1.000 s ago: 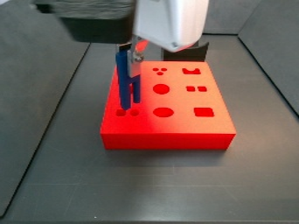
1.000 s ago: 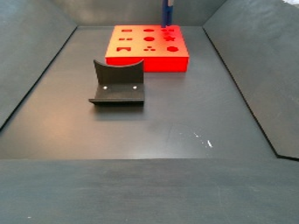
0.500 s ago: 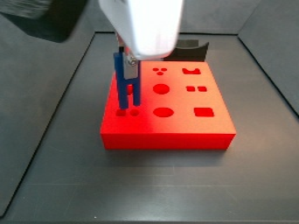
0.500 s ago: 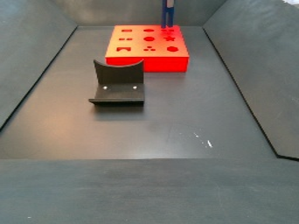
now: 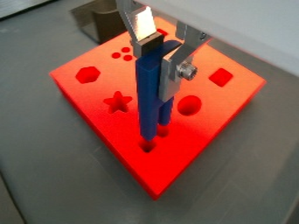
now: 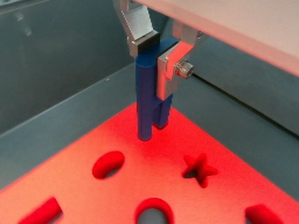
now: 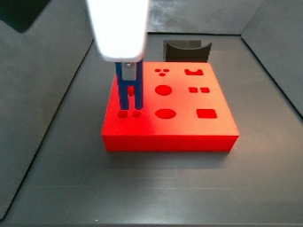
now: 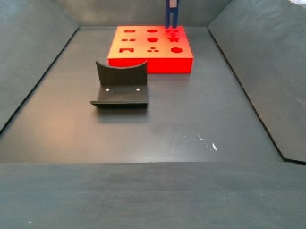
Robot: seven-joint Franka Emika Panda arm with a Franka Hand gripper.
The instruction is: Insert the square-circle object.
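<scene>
Since a second ago the gripper has been twisted about its upright axis; the square-circle object [image 5: 152,92], gripped by the tool [image 5: 162,45], could be jammed in the red block [image 5: 222,101] by slight tilt.

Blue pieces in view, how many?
1. The square-circle object stands upright in the gripper, bar tips at the red block's corner holes. No other shows in any view.

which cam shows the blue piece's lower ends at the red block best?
A wrist view: the square-circle object, held in the pincer, meets the red block with both tips visible. A side view shows it smaller; another shows only a sliver.
</scene>
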